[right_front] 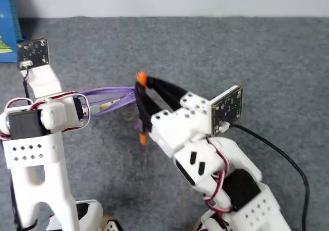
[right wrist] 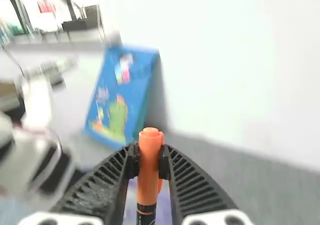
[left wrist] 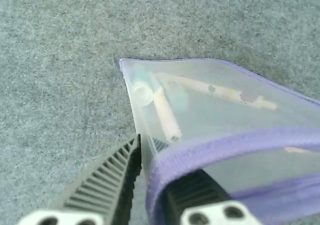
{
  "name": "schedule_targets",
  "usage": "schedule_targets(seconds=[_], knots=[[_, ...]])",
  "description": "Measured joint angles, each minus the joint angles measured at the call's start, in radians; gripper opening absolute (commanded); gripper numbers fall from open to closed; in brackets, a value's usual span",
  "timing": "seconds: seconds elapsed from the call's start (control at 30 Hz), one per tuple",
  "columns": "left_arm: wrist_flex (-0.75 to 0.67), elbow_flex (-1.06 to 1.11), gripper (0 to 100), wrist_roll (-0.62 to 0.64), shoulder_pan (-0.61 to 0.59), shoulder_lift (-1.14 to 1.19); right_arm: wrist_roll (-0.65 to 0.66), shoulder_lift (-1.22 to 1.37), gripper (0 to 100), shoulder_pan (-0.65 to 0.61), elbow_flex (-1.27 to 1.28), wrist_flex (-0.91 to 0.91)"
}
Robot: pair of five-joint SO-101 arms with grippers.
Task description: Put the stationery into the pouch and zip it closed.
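**Marker Insertion: Alignment of Marker to Pouch Mouth**

1. Far left: a blue printed box stands at the edge of the grey felt-covered desk. It plays no part in the task.

2. Left arm: the left pincer is clenched on the purple zip edge of the translucent mesh pouch with purple trim. One finger sits on each side of the pouch wall. In the high view the pouch is seen nearly edge-on and reaches from the left arm towards the centre of the desk. Several cream-coloured stick-shaped items already lie inside it, gathered towards the closed corner.

3. Centre: the orange-capped marker with a black barrel is at the free end of the pouch, touching it or just beside it; which of the two cannot be told.

4. Right arm: the right pincer is clamped on the marker, with the cap projecting past the fingertips.

5. Critical relation: in the high view the pouch lies to the left of the marker, and the right arm is the nearer carrier. The marker's long axis runs near-to-far and crosses the pouch's left-to-right length. Insertion probably requires turning that axis into line with the pouch mouth. The zip appears not yet closed.
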Motion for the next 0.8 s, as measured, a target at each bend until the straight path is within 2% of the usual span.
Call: schedule_targets(seconds=[0.17, 0.3, 0.5, 0.63, 0.8], knots=[[-0.017, 0.028, 1, 0.000, 0.000, 0.000, -0.005, 0.104, 0.8, 0.000, 0.000, -0.269], [-0.023, 0.032, 1, 0.000, -0.002, 0.000, -0.078, 0.195, 0.8, 0.000, 0.000, -0.431], [-0.023, 0.034, 1, 0.000, -0.002, 0.000, -0.097, 0.345, 0.8, 0.000, 0.000, -0.644], [-0.023, 0.034, 1, 0.000, -0.002, 0.000, -0.097, 0.394, 0.8, 0.000, 0.002, -0.727], [-0.023, 0.035, 1, 0.000, -0.002, 0.000, -0.097, 0.394, 0.8, 0.000, -0.057, -0.723]])
